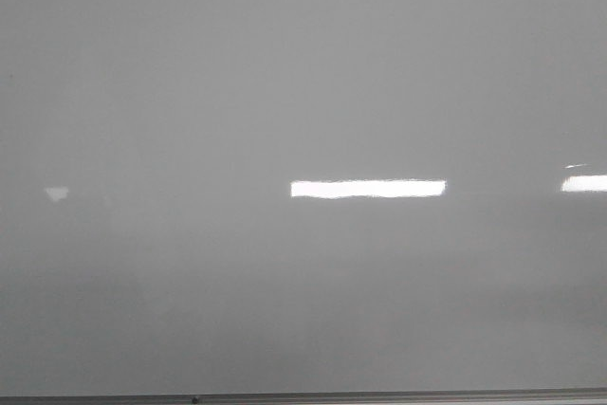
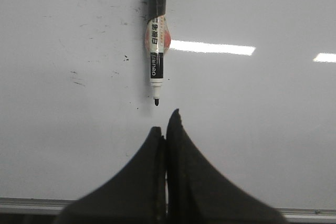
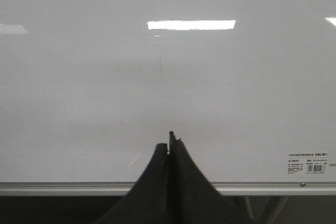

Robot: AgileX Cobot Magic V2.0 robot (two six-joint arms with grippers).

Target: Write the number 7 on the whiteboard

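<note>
The whiteboard [image 1: 303, 92] fills the front view, glossy grey-white, with its grey frame edge along the bottom. No black number 7 shows on it in any view. A black-and-white marker [image 2: 156, 40] lies on the board in the left wrist view, cap end away, bare tip pointing at my left gripper [image 2: 165, 121]. That gripper is shut and empty, a short gap from the tip. My right gripper [image 3: 169, 141] is shut and empty over the whiteboard [image 3: 168, 87] near its frame edge. Neither gripper shows in the front view.
Bright rectangular light reflections [image 1: 368, 189] lie on the board. Small dark smudges [image 2: 79, 80] mark the board left of the marker. A thin faint line [image 3: 159, 59] shows in the right wrist view. A printed label [image 3: 310, 165] sits near the frame [image 3: 63, 187].
</note>
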